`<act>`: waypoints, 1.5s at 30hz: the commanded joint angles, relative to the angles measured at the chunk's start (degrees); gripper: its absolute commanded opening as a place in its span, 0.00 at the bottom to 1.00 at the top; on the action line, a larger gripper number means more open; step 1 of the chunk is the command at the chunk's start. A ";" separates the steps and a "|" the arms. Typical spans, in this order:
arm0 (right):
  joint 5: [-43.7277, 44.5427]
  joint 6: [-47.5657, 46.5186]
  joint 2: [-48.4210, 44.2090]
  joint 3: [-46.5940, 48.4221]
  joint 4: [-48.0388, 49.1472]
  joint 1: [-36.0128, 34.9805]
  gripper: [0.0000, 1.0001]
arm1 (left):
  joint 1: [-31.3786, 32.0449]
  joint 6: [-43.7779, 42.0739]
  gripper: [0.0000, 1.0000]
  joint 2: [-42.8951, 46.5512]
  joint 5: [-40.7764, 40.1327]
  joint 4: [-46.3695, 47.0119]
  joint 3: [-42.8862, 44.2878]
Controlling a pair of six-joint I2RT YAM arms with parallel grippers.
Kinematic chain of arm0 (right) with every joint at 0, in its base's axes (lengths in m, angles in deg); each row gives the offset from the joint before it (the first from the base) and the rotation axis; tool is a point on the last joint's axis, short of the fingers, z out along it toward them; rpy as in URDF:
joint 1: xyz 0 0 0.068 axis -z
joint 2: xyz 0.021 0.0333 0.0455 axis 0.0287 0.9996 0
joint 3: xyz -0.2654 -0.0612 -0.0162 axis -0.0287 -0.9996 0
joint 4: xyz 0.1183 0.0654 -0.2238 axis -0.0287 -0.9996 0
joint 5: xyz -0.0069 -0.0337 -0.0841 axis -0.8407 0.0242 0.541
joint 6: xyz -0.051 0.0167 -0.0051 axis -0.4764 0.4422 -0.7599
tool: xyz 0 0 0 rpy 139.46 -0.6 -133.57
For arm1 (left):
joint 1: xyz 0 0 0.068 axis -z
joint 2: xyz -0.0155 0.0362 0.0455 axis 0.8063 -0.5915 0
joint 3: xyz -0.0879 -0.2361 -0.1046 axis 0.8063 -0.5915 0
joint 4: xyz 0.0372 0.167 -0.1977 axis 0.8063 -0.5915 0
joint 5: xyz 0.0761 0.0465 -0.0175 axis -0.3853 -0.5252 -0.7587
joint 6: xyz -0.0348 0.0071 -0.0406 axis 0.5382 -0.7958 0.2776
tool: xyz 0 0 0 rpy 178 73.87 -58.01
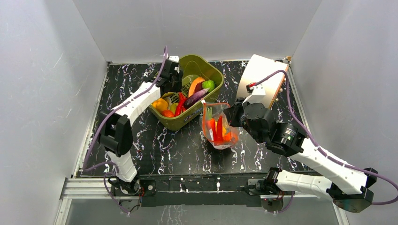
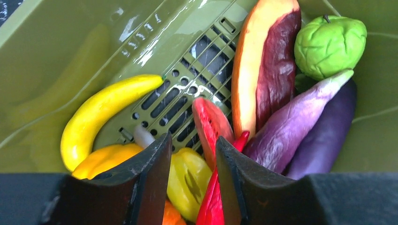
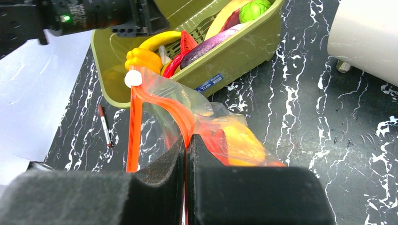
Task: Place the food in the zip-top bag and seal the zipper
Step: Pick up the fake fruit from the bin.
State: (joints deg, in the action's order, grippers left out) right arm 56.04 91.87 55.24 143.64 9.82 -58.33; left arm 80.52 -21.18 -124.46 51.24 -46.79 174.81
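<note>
The zip-top bag [image 1: 218, 129] is hanging open, right gripper [image 3: 186, 143] clenching its zipper [image 3: 134, 129]; the left gripper [image 2: 193, 143], jaws parted, is still above the food in the tub, next needing to move down to it.

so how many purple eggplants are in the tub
2, side by side in the tub: a lighter eggplant and a darker eggplant, both next to the green fruit. Others may be hidden under other food.
</note>
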 commanded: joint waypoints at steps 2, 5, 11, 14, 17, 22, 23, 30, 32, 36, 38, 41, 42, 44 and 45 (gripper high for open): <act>-1.52 0.78 -0.58 0.36 4.69 -0.27 0.00 | -0.91 0.36 0.39 -4.24 2.04 2.29 5.39; -1.83 0.81 -0.72 0.22 4.69 -0.27 0.00 | -1.10 1.68 0.38 -6.34 3.09 2.56 6.00; -1.78 0.66 -0.71 0.94 3.89 -0.27 0.00 | -1.30 3.51 0.36 -9.53 3.65 3.51 5.87; -1.83 0.77 -0.57 1.62 3.10 -0.25 0.00 | -1.30 3.65 0.31 -10.75 3.90 3.30 5.96; -1.96 1.09 -0.97 1.21 2.98 -0.27 0.00 | -1.32 3.95 0.32 -11.40 2.97 2.25 6.08; -2.44 1.65 -1.24 0.55 3.69 -0.22 0.00 | -1.39 3.83 0.38 -11.18 1.41 2.29 4.41; -2.59 1.68 -1.01 0.78 3.68 -0.26 0.00 | -1.39 3.73 0.38 -11.16 1.40 2.36 4.23; -3.69 2.28 -1.03 0.99 3.28 -0.26 0.00 | -1.39 2.09 0.28 -11.88 1.08 2.74 4.15; -3.42 2.75 -1.55 0.35 3.20 -0.26 0.00 | -1.43 1.86 0.26 -12.08 -0.15 2.58 4.50; -3.43 3.34 -1.91 -0.29 3.29 -0.27 0.00 | -1.65 2.28 0.23 -13.29 0.05 2.05 5.45; -3.59 3.62 -1.68 -0.09 2.80 -0.27 0.00 | -1.65 2.54 0.23 -13.47 0.21 2.51 5.14; -3.89 4.09 -1.54 -0.56 2.96 -0.27 0.00 | -1.64 2.43 0.26 -13.98 0.16 2.74 5.40; -4.03 4.14 -1.18 -0.65 2.95 -0.27 0.00 | -1.67 2.18 0.16 -13.95 0.10 2.44 5.90; -4.26 4.40 -0.39 -0.38 2.78 -0.27 0.00 | -1.65 1.59 0.04 -12.67 0.02 3.43 5.40; -4.26 4.40 -0.10 -0.38 2.88 -0.25 0.00 | -1.65 1.42 0.01 -12.09 -0.06 3.07 5.83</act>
State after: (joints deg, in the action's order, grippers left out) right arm 51.76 95.61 54.83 142.66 9.98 -58.33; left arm 79.43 -18.15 -138.99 52.33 -42.65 178.99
